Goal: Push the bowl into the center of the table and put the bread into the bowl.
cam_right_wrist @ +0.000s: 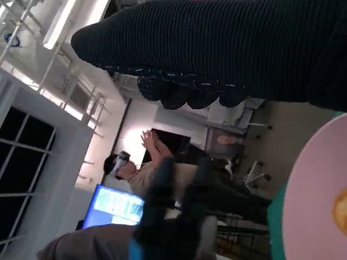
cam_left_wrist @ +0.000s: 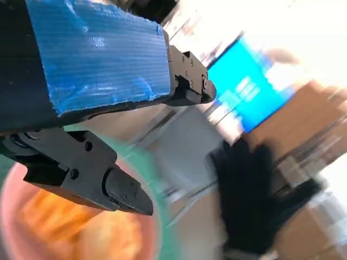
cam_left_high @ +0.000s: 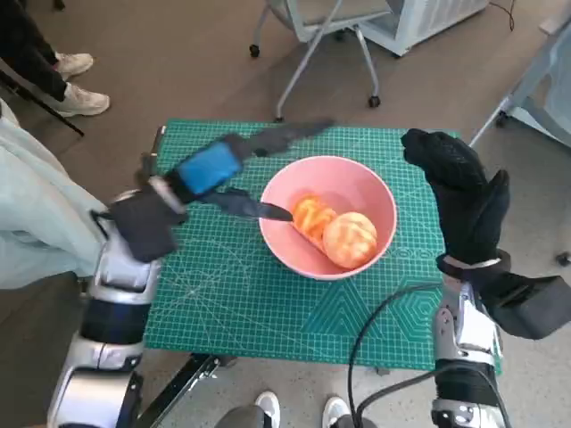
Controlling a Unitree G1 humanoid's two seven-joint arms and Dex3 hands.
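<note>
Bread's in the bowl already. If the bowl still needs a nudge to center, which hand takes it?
Left, probably. The left hand hangs at the bowl rim, fingers reaching over it. The right hand is raised, apart from the bowl. Bread lies inside.

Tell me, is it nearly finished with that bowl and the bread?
It looks nearly finished. The pink bowl sits near the middle of the green mat, and the bread already lies inside it. The left hand hangs by the bowl's rim, holding nothing; the right hand is raised beside the bowl, also holding nothing. Probably all that remains is drawing both hands away.
</note>
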